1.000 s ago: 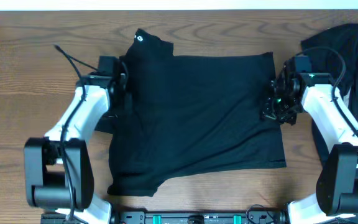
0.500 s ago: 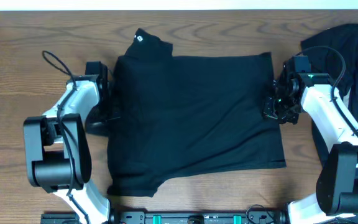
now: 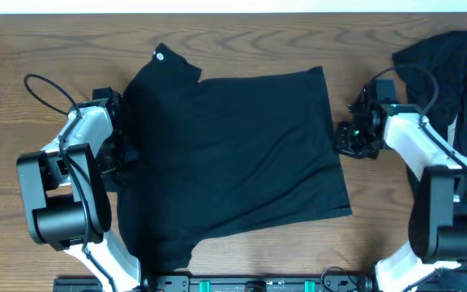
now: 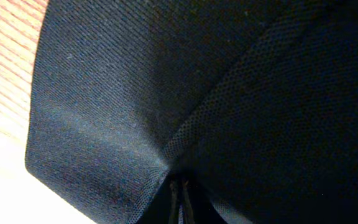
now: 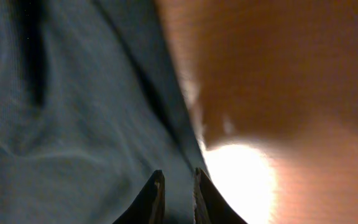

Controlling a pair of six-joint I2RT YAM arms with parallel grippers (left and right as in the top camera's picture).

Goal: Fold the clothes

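The clothes [image 3: 233,154] lie spread across the centre of the table [image 3: 39,40] in the overhead view. The garment's small white logo [image 3: 159,56] sits near its upper left corner, and the lettering is too small to read.

The left gripper [image 3: 122,138] is at the garment's left edge, on top of the fabric. In the left wrist view the fingertips are closed on a pinch of the black cloth at bottom centre, with creases running into the grip point. Only the tips of the claw show there.

The right gripper [image 3: 349,139] sits just beside the garment's right edge, at right of centre. In the right wrist view its fingers [image 5: 156,199] stand parted by a narrow gap, with fabric filling the left of the frame and the table the right. This view is blurred and has a bright glare patch, so contact with the hem cannot be told.

A second dark garment [image 3: 448,53] lies at the upper right, cut off by the frame edge.
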